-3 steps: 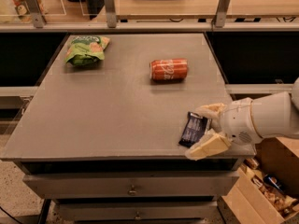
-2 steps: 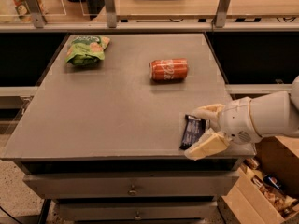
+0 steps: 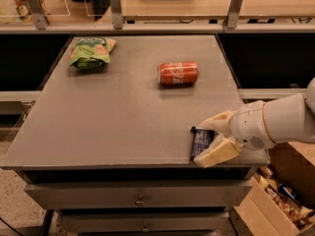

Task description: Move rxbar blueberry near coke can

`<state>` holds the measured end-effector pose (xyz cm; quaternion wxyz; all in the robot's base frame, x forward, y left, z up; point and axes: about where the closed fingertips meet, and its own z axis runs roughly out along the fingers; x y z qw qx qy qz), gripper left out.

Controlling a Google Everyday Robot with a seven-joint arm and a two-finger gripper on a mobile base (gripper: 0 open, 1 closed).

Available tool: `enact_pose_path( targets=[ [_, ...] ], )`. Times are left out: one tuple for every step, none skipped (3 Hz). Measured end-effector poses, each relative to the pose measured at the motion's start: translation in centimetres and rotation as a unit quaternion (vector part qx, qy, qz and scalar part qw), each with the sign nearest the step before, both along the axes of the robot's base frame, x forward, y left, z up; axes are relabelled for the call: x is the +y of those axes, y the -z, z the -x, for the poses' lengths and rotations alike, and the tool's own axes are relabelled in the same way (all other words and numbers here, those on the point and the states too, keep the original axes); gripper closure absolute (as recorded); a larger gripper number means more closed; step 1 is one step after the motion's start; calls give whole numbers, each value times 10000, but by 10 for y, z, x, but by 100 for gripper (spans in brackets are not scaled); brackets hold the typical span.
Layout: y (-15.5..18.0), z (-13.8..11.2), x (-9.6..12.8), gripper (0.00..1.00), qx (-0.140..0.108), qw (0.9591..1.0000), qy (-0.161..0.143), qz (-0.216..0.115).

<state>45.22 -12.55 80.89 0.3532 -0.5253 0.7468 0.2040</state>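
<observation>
Little has moved since the earlier frames: the gripper [image 3: 199,145] has closed and the rxbar blueberry [image 3: 202,139] has shifted slightly toward the lower edge of the frame; otherwise they keep their positions.

Grey table [image 3: 123,117]: fills the centre of the frame.

White arm [image 3: 285,119]: enters from the right edge, at the table's lower right corner.

Gripper: at the table's lower right corner, directly around the rxbar blueberry. Whether it grips the bar cannot be told.

Green snack bag [image 3: 91,52]: upper left of the table.

Coke can [image 3: 178,73]: lying on its side, upper centre of the table, well apart from the bar.

Rxbar blueberry: near the table's front edge, lower right.
</observation>
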Motion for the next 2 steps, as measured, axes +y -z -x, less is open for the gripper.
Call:
enact_pose_path(
  targets=[
    [-5, 6, 0, 100, 144, 9998, -15, 127],
    [-18, 6, 3, 100, 220, 9992, -70, 313]
  ],
)
